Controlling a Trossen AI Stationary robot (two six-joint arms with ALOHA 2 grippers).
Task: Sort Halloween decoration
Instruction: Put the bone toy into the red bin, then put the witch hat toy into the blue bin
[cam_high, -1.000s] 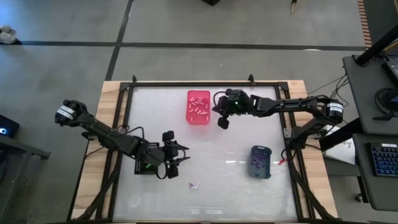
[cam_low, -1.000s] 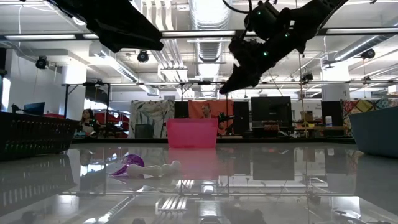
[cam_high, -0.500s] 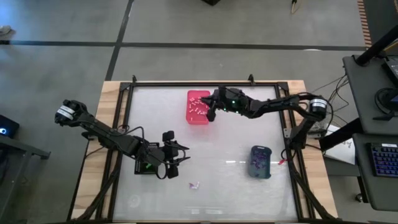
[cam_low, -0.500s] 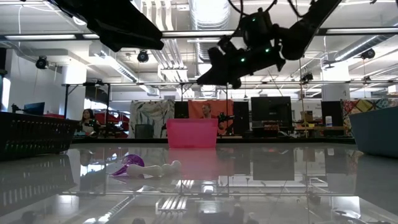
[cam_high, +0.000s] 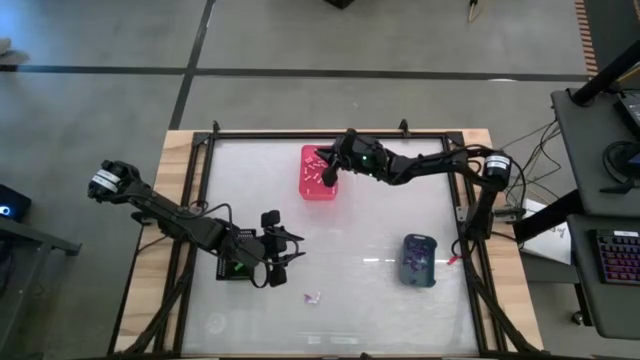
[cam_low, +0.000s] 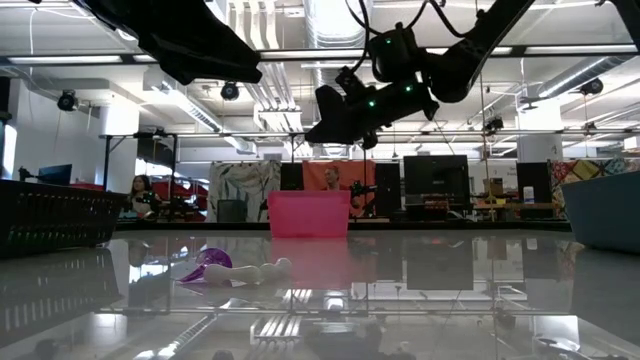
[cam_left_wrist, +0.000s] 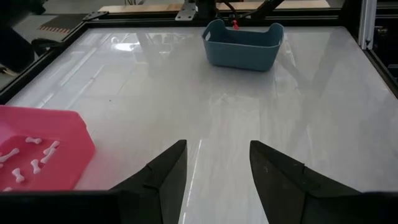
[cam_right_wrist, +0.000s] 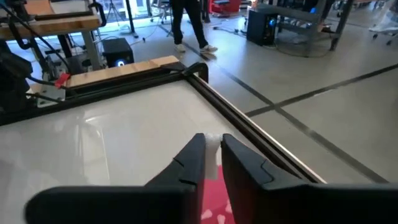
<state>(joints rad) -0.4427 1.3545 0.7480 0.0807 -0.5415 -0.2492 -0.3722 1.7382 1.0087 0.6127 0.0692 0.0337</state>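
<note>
The pink bin (cam_high: 318, 172) at the table's far middle holds several small white pieces (cam_left_wrist: 32, 163). My right gripper (cam_high: 327, 176) hangs above it, pointing nearly level toward the table's left, with a small white piece (cam_right_wrist: 213, 143) showing in the narrow gap between its fingertips. My left gripper (cam_high: 287, 250) waits open above the table at the near left, beside the black bin (cam_high: 232, 266). A purple piece (cam_low: 206, 265) and a white piece (cam_low: 264, 270) lie on the table near the front edge. My right gripper has the white piece (cam_right_wrist: 213, 142) between the free ends of its two fingers (cam_right_wrist: 193, 155). The fingers come nearly level from the table's right side. The piece is clear of the table, above the pink bin; I cannot tell whether both fingers touch it.
A grey-blue bin (cam_high: 419, 260) with purple pieces stands at the near right. A black frame (cam_high: 330, 135) runs round the table. The smooth white tabletop (cam_left_wrist: 261, 106) lies bare between the bins. People stand in the room beyond the far edge.
My right gripper has gone toward the table's left, from beside the pink bin's right wall to over the bin. It has tipped up from slanting downward to nearly level.
</note>
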